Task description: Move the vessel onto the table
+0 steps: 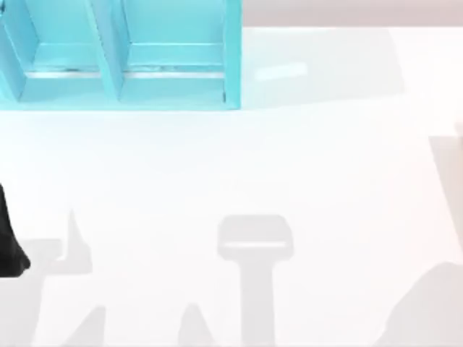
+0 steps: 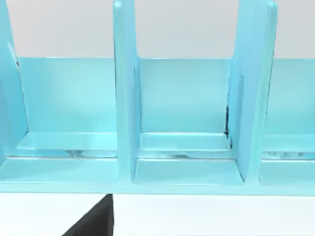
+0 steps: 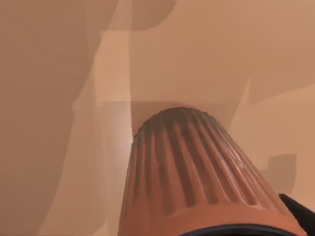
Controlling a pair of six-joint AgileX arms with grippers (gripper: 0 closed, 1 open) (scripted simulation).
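Showing close up in the right wrist view, the vessel point(image 3: 197, 172) is presenting its ribbed reddish-brown side, with a dark sliver of the right gripper just beside its rim; whether that gripper is clasping it I cannot tell. Facing the turquoise shelf unit point(image 2: 187, 113), which is standing on the table point(image 1: 239, 166) at its far left, the left arm point(image 1: 11, 242) is sitting at the table's left edge.
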